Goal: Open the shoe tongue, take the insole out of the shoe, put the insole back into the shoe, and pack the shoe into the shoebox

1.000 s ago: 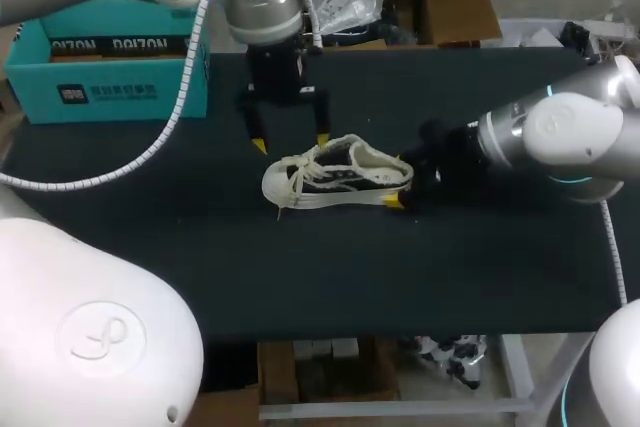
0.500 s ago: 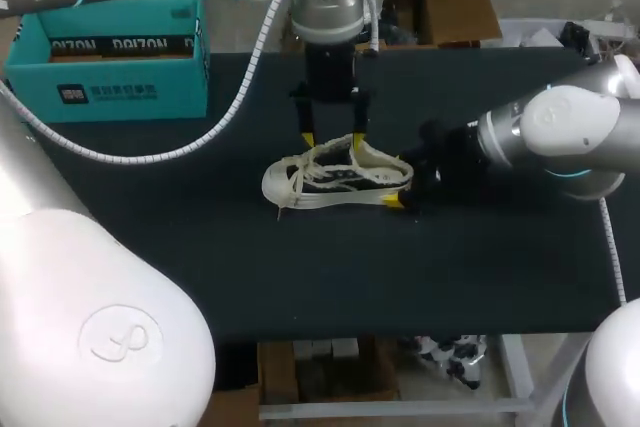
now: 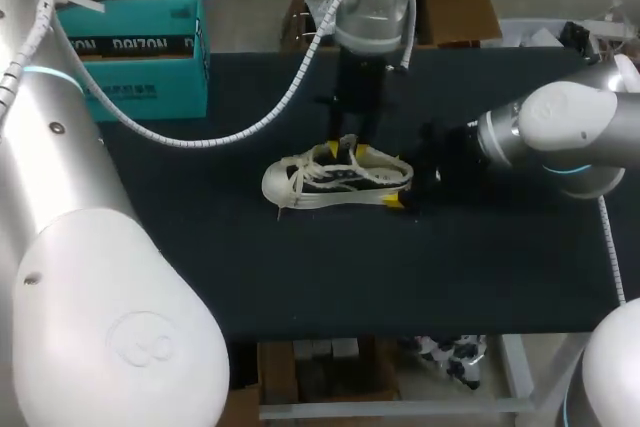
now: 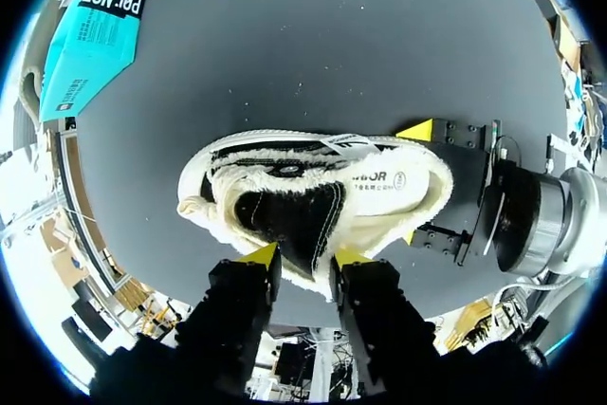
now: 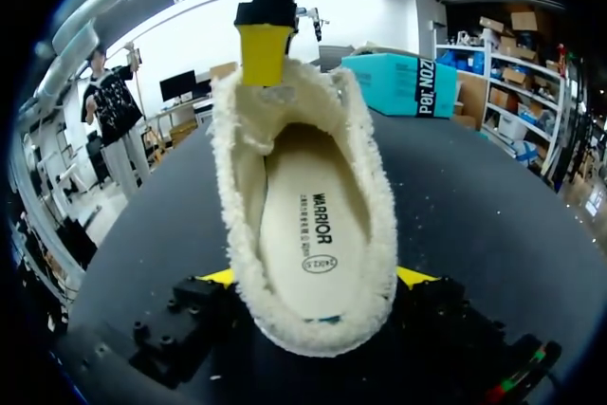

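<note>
Here the white low-top shoe (image 3: 335, 179), with black side panels and a cream fleece lining, lies on its sole near the middle of the black tabletop (image 3: 300, 277). Its toe points toward the left edge and its heel toward the right edge. The left pincer (image 4: 303, 255) hangs directly over the shoe's opening, its two yellow fingertips closing on the black, fleece-edged tongue (image 4: 296, 220), one on each side, not yet pinching it. The right pincer (image 5: 318, 277) comes in from the right edge and grips the shoe at the heel, with a yellow tip pressed on either flank. The cream printed insole (image 5: 305, 225) lies flat inside the shoe. The teal cardboard shoebox (image 3: 140, 67) stands at the far left corner of the tabletop, well apart from the shoe.
</note>
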Available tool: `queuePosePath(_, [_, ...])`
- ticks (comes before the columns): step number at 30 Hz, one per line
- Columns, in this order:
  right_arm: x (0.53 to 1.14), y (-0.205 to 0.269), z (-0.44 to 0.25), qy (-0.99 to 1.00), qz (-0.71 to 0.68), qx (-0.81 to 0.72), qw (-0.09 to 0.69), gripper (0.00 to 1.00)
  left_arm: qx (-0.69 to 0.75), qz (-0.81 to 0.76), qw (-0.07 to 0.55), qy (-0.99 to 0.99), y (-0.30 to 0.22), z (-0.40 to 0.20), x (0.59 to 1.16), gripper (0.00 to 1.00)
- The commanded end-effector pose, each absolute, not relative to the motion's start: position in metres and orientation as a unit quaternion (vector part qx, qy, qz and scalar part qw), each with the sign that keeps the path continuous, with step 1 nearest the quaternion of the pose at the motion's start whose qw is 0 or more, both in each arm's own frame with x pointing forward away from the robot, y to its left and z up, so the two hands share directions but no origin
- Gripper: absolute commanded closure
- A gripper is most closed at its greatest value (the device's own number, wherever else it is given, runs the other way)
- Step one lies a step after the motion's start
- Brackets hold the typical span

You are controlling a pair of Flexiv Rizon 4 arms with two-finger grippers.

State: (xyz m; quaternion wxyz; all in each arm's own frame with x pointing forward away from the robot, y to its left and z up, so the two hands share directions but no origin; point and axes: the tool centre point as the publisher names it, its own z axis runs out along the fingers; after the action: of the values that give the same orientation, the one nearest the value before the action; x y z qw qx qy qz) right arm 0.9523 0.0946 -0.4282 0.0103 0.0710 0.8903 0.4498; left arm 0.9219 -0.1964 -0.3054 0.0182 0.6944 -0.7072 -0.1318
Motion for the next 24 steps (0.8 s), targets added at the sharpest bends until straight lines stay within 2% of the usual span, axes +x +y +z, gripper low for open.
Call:
queuePosePath(1, [0.955,0.096,-0.433,0.889,0.452,0.07,0.01,1.0,0.687,-0.183,-0.025,-0.703,-0.197,-0.307,0.925,1.0])
queuePosePath(10, [0.955,0.096,-0.433,0.889,0.452,0.07,0.01,1.0,0.705,-0.127,-0.003,-0.698,-0.172,-0.293,0.923,1.0])
queuePosePath(16, [0.955,0.096,-0.433,0.889,0.452,0.07,0.01,1.0,0.721,-0.066,0.036,-0.689,-0.144,-0.283,0.925,1.0])
queuePosePath(24, [0.955,0.096,-0.433,0.889,0.452,0.07,0.01,1.0,0.728,-0.04,0.084,-0.679,-0.11,-0.298,0.931,1.0])
